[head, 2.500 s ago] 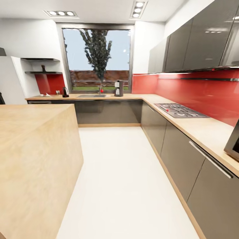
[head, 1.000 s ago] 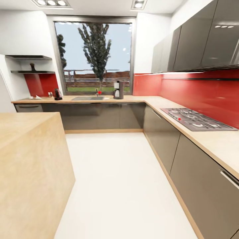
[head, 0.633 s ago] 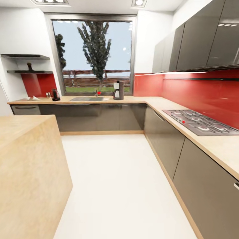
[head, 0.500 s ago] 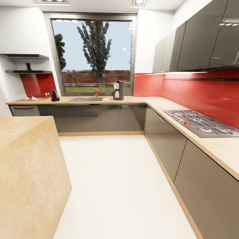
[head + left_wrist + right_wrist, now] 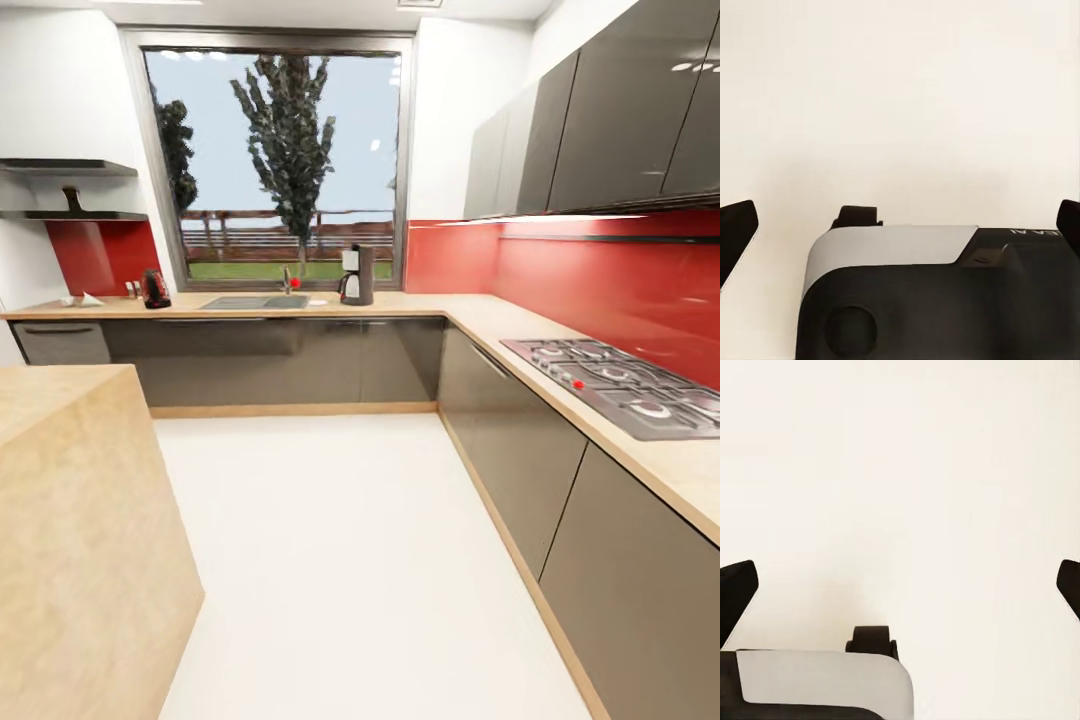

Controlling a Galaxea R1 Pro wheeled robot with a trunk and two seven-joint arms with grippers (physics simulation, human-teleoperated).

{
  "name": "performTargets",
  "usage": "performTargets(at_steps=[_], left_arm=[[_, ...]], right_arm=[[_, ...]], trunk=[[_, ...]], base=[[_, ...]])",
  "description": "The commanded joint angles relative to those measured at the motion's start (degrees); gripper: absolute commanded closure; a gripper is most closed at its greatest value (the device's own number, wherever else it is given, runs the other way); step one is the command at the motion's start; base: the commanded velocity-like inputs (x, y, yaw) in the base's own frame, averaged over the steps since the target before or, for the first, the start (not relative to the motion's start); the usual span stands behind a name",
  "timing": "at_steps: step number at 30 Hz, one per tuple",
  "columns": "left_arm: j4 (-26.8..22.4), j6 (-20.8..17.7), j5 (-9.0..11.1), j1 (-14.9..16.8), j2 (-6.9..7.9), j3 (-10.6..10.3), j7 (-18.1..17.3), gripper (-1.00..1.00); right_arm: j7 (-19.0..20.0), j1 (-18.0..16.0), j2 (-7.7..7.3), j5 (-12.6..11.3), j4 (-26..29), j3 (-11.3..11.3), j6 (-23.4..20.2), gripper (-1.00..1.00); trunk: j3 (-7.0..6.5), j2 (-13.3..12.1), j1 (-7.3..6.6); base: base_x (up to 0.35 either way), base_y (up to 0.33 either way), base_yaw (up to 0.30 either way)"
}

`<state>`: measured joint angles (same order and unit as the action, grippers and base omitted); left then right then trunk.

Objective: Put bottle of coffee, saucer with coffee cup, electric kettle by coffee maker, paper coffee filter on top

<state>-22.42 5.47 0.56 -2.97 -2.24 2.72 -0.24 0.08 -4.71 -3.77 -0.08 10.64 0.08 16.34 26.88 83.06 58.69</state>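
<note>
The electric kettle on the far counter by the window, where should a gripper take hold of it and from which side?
Probably by the handle. The electric kettle stands upright on the kitchen countertop, left of the sink, and its rounded body looks harder to pinch. It is too small here to tell which way the handle faces, so choose the side once closer. A level approach from the counter's front edge seems likeliest.

A freestanding light-wood island block [image 5: 70, 520] stood at the left over a pale white floor [image 5: 350, 560]. A black gas hob [image 5: 620, 385] lay inset in the right-hand run beneath glossy grey wall cabinets [image 5: 620, 110]. A tall window [image 5: 285, 165] framed a dark tree [image 5: 288, 130].
</note>
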Motion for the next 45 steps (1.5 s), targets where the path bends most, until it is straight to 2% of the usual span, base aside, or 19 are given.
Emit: performTargets(at_steps=[1, 45], left_arm=[[-0.08, 0.07, 0.06, -0.02, -0.06, 0.26, -0.03, -1.0], [-0.08, 0.07, 0.06, -0.02, -0.06, 0.26, 0.0, -1.0]], right_arm=[[0.01, -0.02, -0.01, -0.01, -0.05, 0.01, 0.19, -1.0], [0.01, 0.03, -0.01, 0.13, 0.0, 0.01, 0.19, -1.0]], trunk=[[0.05, 0.02, 0.04], [0.05, 0.02, 0.04]], base=[[0.327, 0.0, 0.0], [0.327, 0.0, 0.0]])
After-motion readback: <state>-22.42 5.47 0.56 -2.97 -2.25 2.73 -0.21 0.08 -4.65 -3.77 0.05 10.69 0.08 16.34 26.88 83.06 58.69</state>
